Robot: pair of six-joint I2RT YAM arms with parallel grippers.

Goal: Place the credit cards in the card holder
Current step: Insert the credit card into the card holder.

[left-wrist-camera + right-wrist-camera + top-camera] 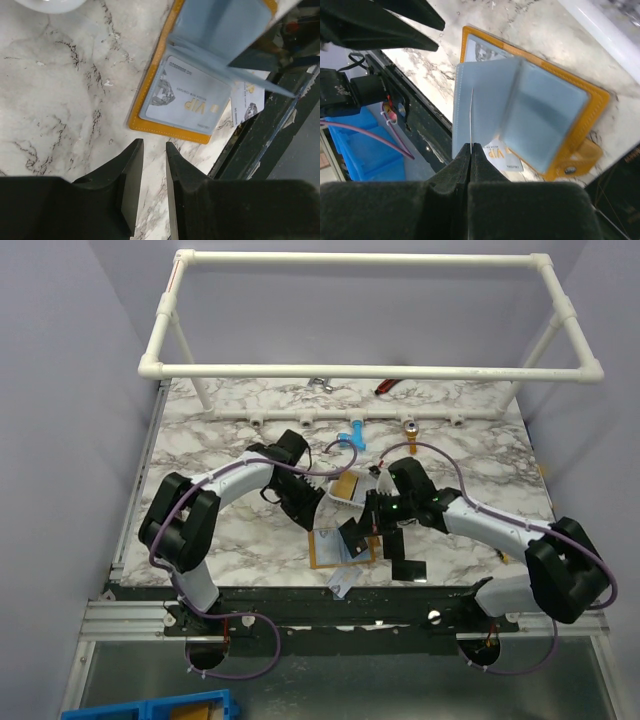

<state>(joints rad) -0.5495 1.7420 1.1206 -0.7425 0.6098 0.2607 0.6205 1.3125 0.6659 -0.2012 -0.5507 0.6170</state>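
The card holder (592, 100), orange with pale blue sleeves, lies open on the marble near the table's front edge (318, 552). A silvery VIP credit card (186, 98) sits in its lower sleeve. Another pale VIP card (248, 104) lies partly under the holder at the edge. My right gripper (471, 145) is shut on a thin black credit card (471, 115) seen edge-on, held upright against a raised sleeve (485, 105). My left gripper (154, 143) hovers just short of the holder's corner, its jaws a narrow gap apart with only marble between them. A black card (405, 566) lies to the right.
The black table rail (260, 135) runs right beside the holder. A white basket rim (50, 4) sits behind it, also visible in the right wrist view (600, 30). A white pipe frame (370, 370) spans the back. Blue bins (355, 145) sit below the table edge.
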